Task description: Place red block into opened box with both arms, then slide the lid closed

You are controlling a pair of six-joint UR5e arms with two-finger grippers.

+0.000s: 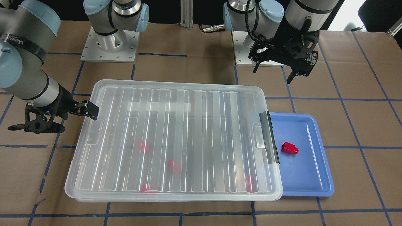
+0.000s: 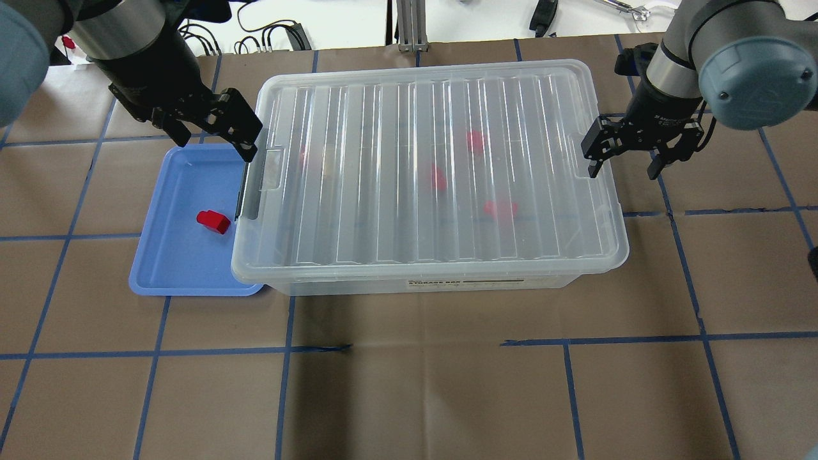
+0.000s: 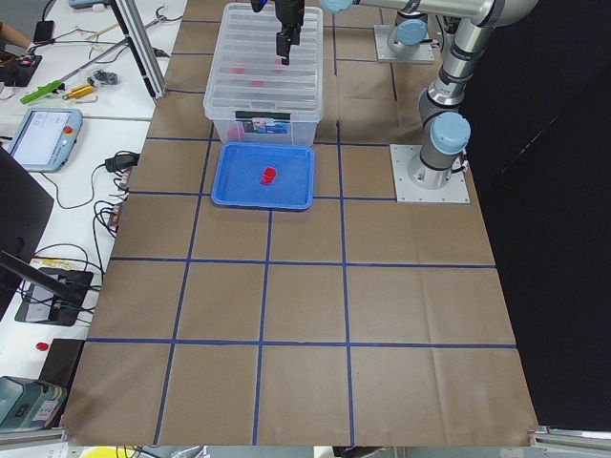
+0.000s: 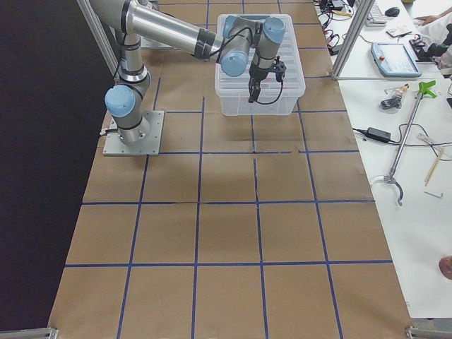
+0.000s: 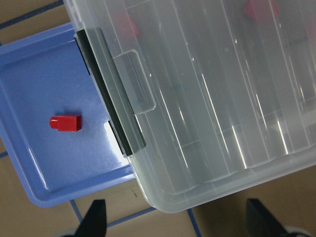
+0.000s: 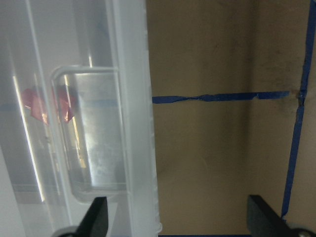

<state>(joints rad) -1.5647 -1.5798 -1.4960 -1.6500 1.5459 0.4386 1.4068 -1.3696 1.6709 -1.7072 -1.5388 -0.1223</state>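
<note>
Lid over box, seemingly 4 blurred red blocks beneath

The lid covers the box. One red block lies on the blue tray by the latch. The left pincer and the right pincer hang open, empty.

Robotics lab: tape-gridded table, bolted arm bases, teach pendant, cable-strewn benches.
</note>
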